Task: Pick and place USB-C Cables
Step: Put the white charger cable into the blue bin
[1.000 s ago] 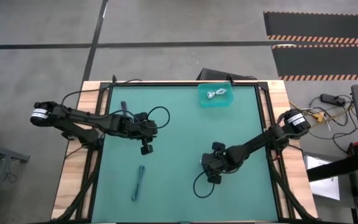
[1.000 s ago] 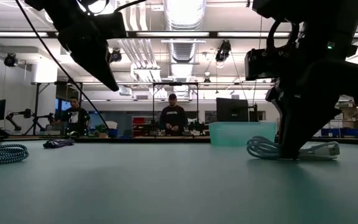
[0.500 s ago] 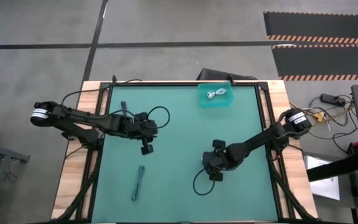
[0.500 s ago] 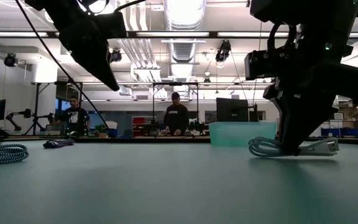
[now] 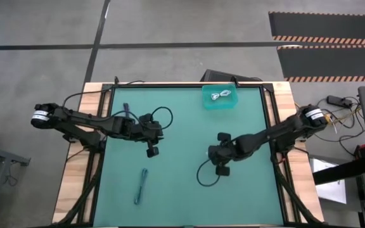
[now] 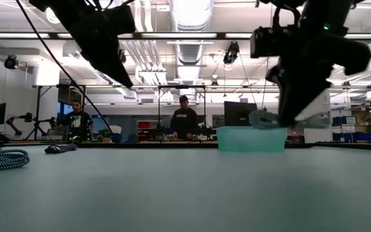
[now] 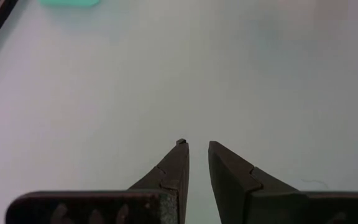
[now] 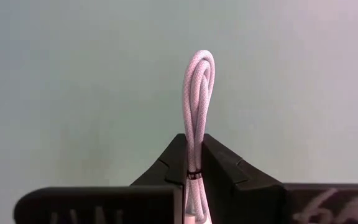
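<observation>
My right gripper (image 8: pixel 193 140) is shut on a white coiled USB-C cable (image 8: pixel 199 81) and hovers above the table's middle right (image 5: pixel 223 166); the low view shows the cable (image 6: pixel 266 119) in the air. My left gripper (image 7: pixel 197 144) hangs over the table's middle left (image 5: pixel 151 152), fingers slightly apart, touching nothing. A blue-grey cable bundle (image 5: pixel 142 185) lies flat near the table's near left. A dark purplish bundle (image 5: pixel 126 109) lies at the far left. Another white cable (image 5: pixel 222 95) lies inside the teal bin (image 5: pixel 208 104). My right gripper pinches the white cable bundle between its two fingers, across the coil's strands near a thin dark band (image 8: pixel 193 174). The fingers come from above, pointing down. The cable is lifted clear of the table, and its looped end (image 8: pixel 201 59) sticks out past the fingertips.
The teal bin (image 6: pixel 250 137) stands at the far edge, right of centre. The right arm's black wiring loops down beside its gripper (image 5: pixel 203 178). Bare green mat spreads between the arms. People stand in the room beyond the table (image 6: pixel 184 119).
My right gripper has risen from the table and shifted slightly toward the far edge, staying shut on the white cable. The cable, which lay on the mat a second ago, is now lifted clear and hangs level with the bin's rim in the low view.
</observation>
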